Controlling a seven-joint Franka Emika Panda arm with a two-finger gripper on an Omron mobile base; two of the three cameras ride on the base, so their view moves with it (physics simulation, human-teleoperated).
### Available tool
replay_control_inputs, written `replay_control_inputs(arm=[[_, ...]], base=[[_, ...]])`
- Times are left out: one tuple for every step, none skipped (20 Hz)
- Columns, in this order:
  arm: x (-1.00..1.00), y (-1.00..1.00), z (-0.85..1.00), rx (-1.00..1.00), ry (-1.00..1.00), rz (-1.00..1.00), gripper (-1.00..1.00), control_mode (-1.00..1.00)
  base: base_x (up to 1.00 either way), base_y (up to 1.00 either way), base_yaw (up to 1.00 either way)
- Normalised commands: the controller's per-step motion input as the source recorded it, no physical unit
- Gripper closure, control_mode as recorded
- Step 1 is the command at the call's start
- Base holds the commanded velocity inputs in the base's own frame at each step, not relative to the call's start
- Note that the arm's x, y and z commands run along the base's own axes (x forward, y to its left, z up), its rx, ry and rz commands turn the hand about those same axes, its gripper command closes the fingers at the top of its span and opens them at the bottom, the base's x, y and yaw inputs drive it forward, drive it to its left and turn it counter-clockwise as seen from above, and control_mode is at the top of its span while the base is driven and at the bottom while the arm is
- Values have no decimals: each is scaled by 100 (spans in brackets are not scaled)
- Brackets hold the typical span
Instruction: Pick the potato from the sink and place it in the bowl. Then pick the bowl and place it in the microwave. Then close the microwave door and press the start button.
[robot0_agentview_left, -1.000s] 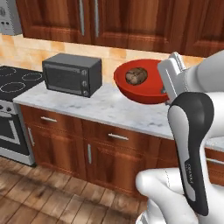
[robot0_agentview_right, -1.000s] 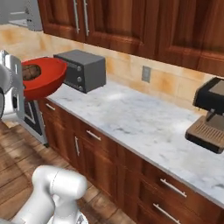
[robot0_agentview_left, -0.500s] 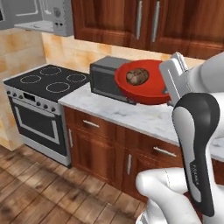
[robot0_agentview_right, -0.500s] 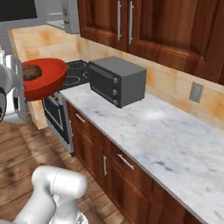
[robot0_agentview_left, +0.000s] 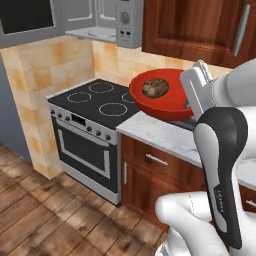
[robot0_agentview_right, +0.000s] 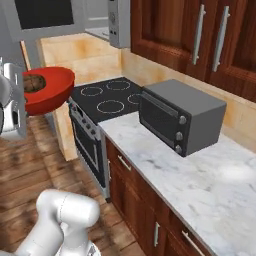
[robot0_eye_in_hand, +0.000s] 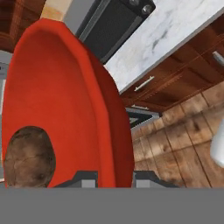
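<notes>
The gripper clamps the rim of the glossy red bowl, one dark fingertip on each side of the thin wall in the hand view, where the bowl's near edge is cut off by the frame bottom. The bowl hangs in the air, clear of any surface, and is wide, shallow and smooth. Inside it lies the potato, a roundish brown lump with mottled, cracked-looking skin; in the hand view it sits at seven o'clock of the bowl. Beyond the bowl runs the white marble counter over reddish wooden cabinets. On it stands a boxy dark-grey oven with round knobs. Farther off at ten o'clock is the black stove, and above it the light-grey microwave, cropped at the top.
</notes>
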Motion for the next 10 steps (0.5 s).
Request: replay_control_inputs(arm=[[0, 0, 0, 0, 0, 0, 100, 100], [0, 0, 0, 0, 0, 0, 100, 100], [0, 0, 0, 0, 0, 0, 100, 100], [0, 0, 0, 0, 0, 0, 100, 100], [0, 0, 0, 0, 0, 0, 100, 100], [0, 0, 0, 0, 0, 0, 100, 100], [0, 0, 0, 0, 0, 0, 100, 100], [0, 0, 0, 0, 0, 0, 100, 100], [0, 0, 0, 0, 0, 0, 100, 100], [0, 0, 0, 0, 0, 0, 100, 100]], base=[[60, 21, -19], [55, 20, -35], [39, 14, -47], [32, 24, -54], [33, 39, -60], [38, 46, -60], [40, 56, -61], [40, 64, -60], [51, 86, -57], [49, 89, -53]])
